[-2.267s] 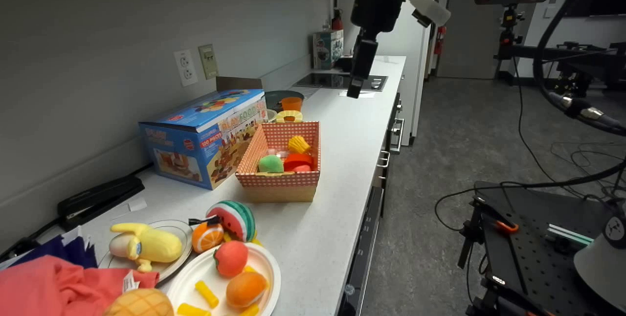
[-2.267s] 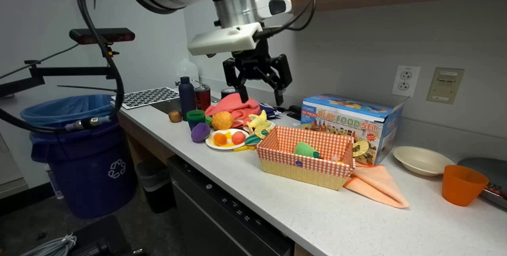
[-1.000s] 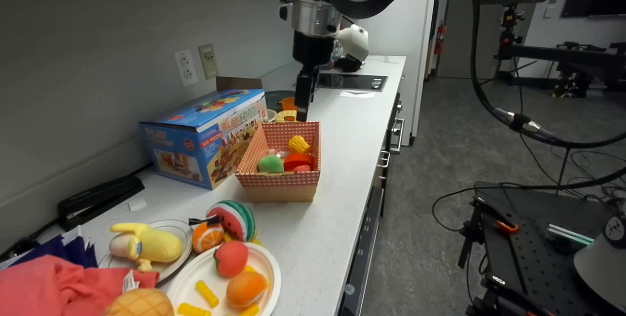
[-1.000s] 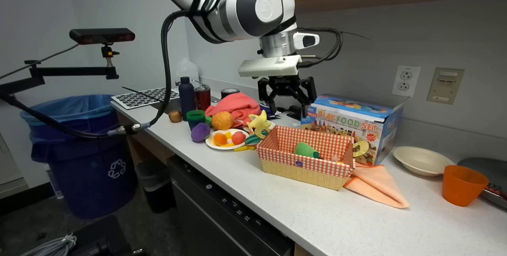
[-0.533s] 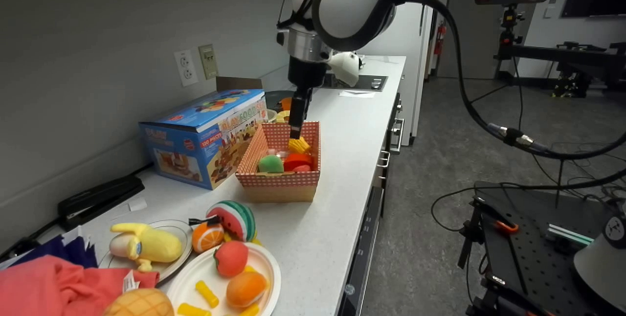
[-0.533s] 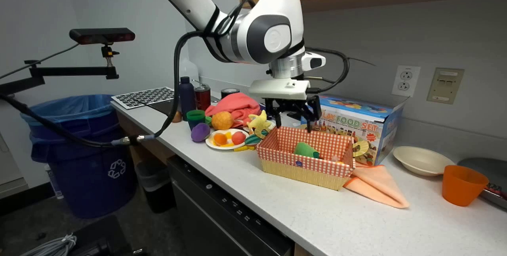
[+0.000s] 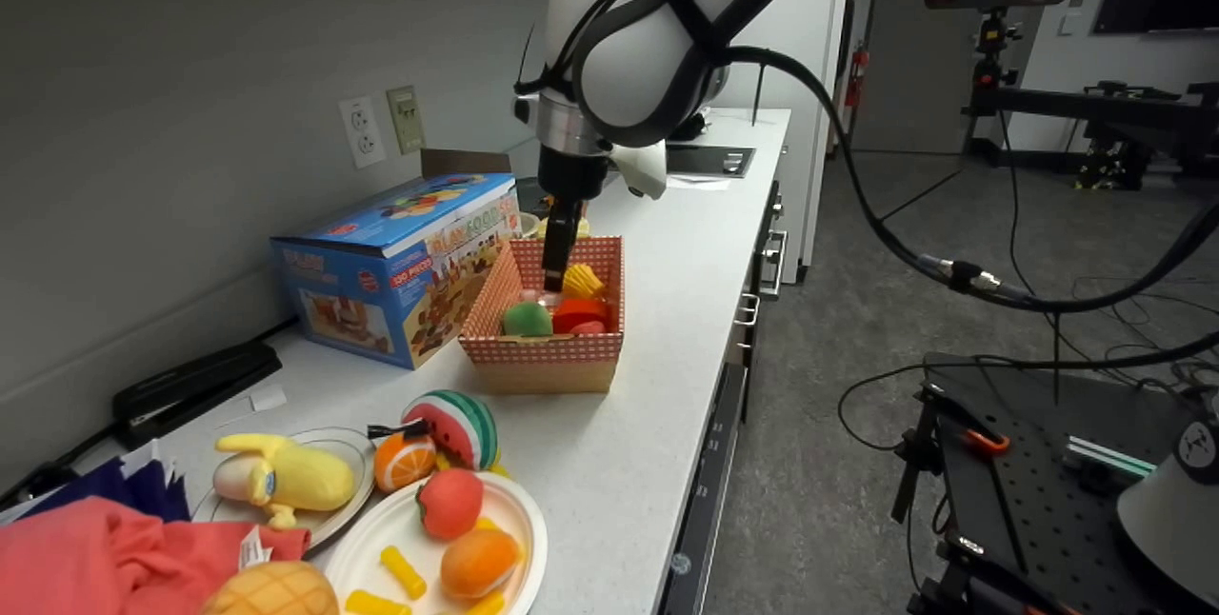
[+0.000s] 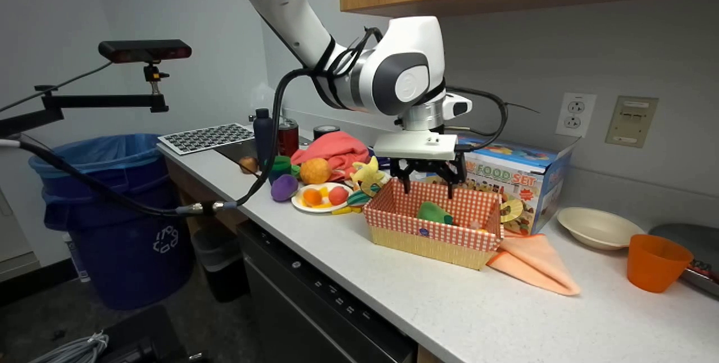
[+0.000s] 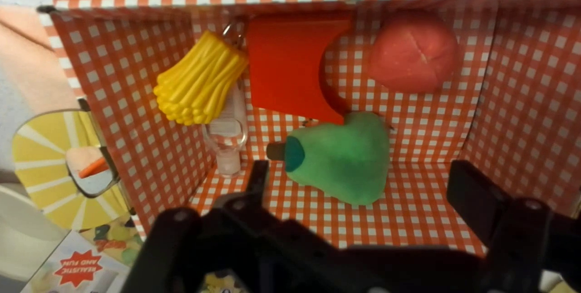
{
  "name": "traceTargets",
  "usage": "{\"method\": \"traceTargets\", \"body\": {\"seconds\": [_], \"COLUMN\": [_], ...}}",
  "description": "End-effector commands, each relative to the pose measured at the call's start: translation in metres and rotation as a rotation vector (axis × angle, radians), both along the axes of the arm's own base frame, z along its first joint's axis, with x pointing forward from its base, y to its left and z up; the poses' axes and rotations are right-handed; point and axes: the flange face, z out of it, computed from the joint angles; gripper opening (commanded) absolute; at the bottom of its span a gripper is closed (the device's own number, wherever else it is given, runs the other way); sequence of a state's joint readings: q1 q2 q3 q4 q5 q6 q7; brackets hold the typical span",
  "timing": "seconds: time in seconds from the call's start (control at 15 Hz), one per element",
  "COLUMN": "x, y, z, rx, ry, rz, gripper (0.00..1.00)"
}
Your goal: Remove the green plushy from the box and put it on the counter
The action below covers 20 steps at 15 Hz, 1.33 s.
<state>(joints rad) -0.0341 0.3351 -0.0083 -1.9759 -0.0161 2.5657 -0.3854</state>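
Note:
The green plushy [image 7: 527, 320] lies in the orange-brown checked box [image 7: 543, 377]; both also show in an exterior view, the plushy [image 8: 431, 212] behind the near wall of the box [image 8: 418, 242]. In the wrist view the plushy [image 9: 338, 157] lies on its side, blue-green collar and brown stem to the left. The box stands on the white counter [image 7: 657, 310]. My gripper [image 8: 428, 193] is open and empty, fingertips pointing down over the box. In the wrist view the gripper [image 9: 359, 173] has its fingers wide apart, either side of the plushy, apart from it.
Inside the box are yellow toy fries [image 9: 199, 80], a red fries holder [image 9: 290, 66], a clear bottle [image 9: 227, 139] and a red round toy [image 9: 415, 52]. The blue carton [image 7: 381, 263] stands close beside. A plate [image 7: 533, 539] holds toy food. An orange cup [image 8: 657, 262] stands on the counter.
My gripper has come across and down from high above the counter to just over the box's inside. It has stayed open. The box and plushy have not moved.

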Motion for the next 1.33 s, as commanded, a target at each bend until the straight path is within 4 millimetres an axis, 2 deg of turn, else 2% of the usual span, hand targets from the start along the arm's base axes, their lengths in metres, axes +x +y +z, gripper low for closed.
{"method": "traceTargets", "body": {"seconds": [0.0,0.47,0.53,1.27], "x": [0.016,0.021,0.015,0.02], "y": [-0.004,-0.017,-0.013,-0.017], "z": [-0.003,0.009,0.004,0.004], "rx": [0.016,0.025,0.0,-0.009], "ry": [-0.007,0.004,-0.011,-0.019], "rz": [0.034,0.088,0.06,0.051], "gripper": [1.0,1.0,1.0,1.0]}}
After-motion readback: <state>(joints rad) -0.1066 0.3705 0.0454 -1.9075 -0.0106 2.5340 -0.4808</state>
